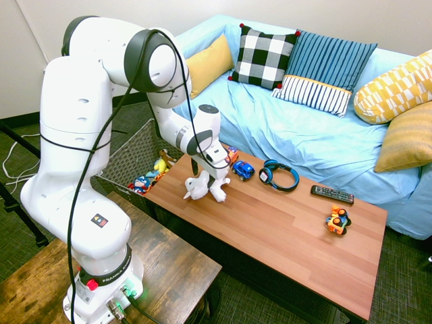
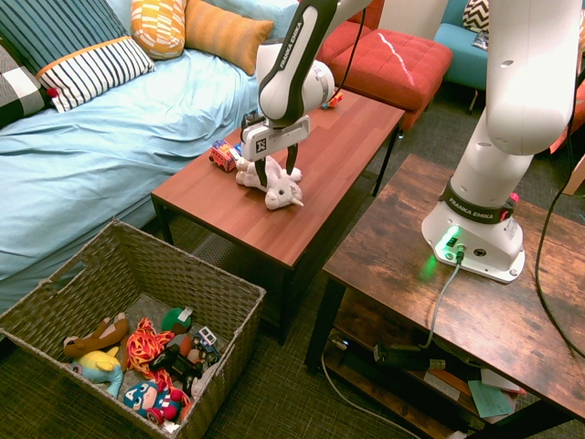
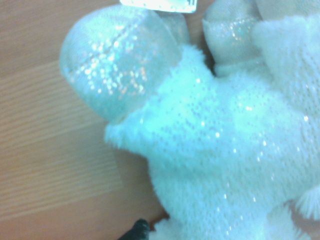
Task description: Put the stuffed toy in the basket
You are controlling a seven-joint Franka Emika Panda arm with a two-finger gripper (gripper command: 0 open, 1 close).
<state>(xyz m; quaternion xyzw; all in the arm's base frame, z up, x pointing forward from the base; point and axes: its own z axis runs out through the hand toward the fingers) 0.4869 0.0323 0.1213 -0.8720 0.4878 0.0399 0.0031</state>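
The white two-finger gripper point(image 2: 276, 174) is standing wide around the fluffy white stuffed toy point(image 2: 278, 189), which is lying on the reddish-brown wooden table point(image 2: 320, 163). Lifting and placing into the grey-brown woven basket point(image 2: 187, 274) are still remaining.

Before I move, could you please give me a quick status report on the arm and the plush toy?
Gripper open, fingers astride stuffed toy. Toy on coffee table, outside basket. Basket's rim likely needs clearing.
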